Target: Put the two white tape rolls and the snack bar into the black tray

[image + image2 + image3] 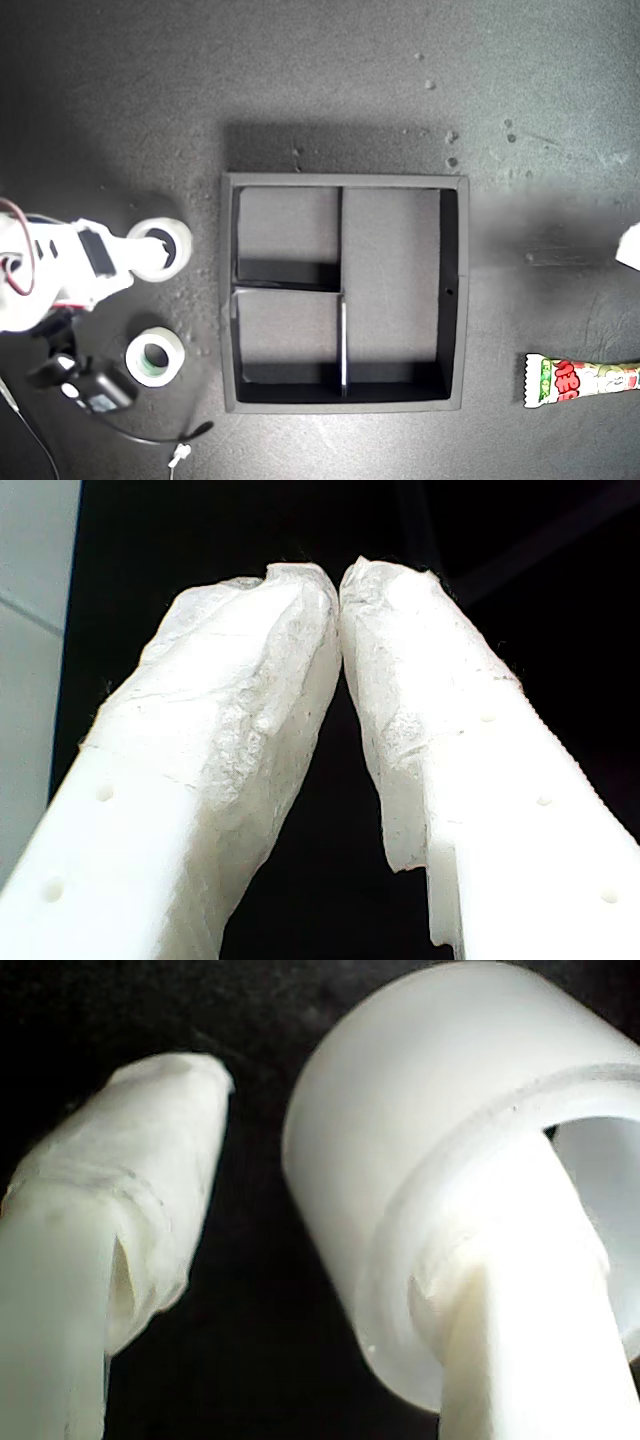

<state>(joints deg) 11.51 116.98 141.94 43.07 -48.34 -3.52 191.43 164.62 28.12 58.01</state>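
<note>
At the exterior view's left, second gripper (160,250) open astride all-white tape roll (160,248) — one finger (520,1290) inside its hole, black tray (345,183) just right. First gripper (340,590) shut, empty — snack bar (582,381) far right.

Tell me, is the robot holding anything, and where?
Not held yet: my second end effector is open, one finger inside the all-white tape roll, one outside its wall. My first end effector is shut, empty.

dim, corners vignetted, wrist views blurry
</note>
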